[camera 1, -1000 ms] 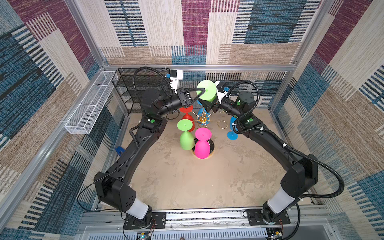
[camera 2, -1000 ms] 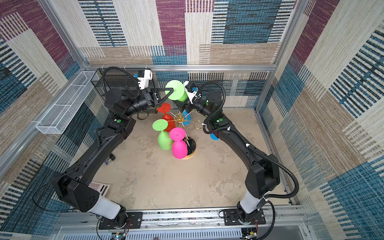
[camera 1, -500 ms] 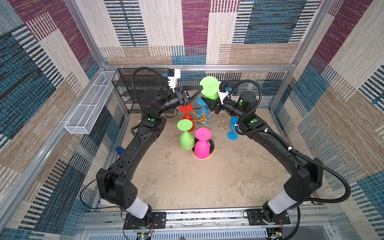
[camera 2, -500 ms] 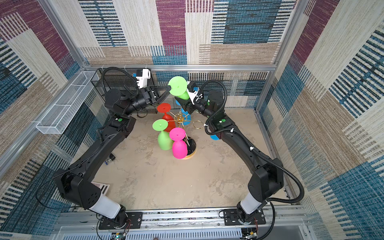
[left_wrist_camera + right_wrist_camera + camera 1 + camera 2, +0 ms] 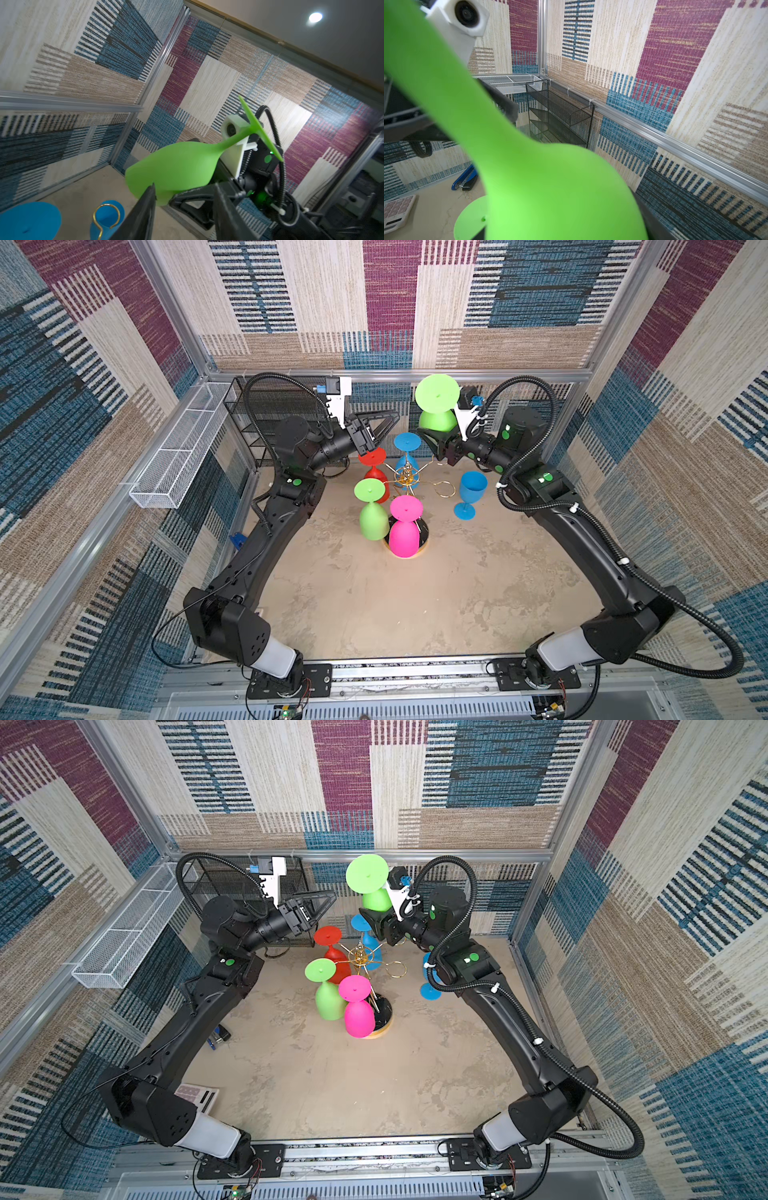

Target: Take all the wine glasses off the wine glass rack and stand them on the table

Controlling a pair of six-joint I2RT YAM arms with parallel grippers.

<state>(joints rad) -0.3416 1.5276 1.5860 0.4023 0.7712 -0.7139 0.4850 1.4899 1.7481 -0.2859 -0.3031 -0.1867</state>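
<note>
A green wine glass (image 5: pixel 436 394) hangs upside down, foot up, above and behind the wine glass rack (image 5: pixel 405 481), free of its arms. My right gripper (image 5: pixel 432 438) is shut on its bowl (image 5: pixel 376 899); in the right wrist view the glass (image 5: pixel 550 187) fills the frame and hides the jaws. My left gripper (image 5: pixel 388 423) stands open and empty to the left of the glass, apart from it. The left wrist view shows its black fingers (image 5: pixel 145 212) spread below the green bowl (image 5: pixel 172 166). Red (image 5: pixel 376 472), blue (image 5: pixel 407 445), green (image 5: pixel 372 516) and pink (image 5: pixel 404 533) glasses hang on the rack.
A blue glass (image 5: pixel 469 493) stands upright on the table right of the rack, beside an empty gold ring (image 5: pixel 444 489). A black mesh shelf (image 5: pixel 266 414) and a white mesh basket (image 5: pixel 178 456) line the back left. A blue stapler (image 5: pixel 238 540) and a calculator (image 5: pixel 195 1096) lie at left.
My left gripper let go of the green glass's stem, opened and drew back to the left. My right gripper closed on the bowl and raised the glass slightly.
</note>
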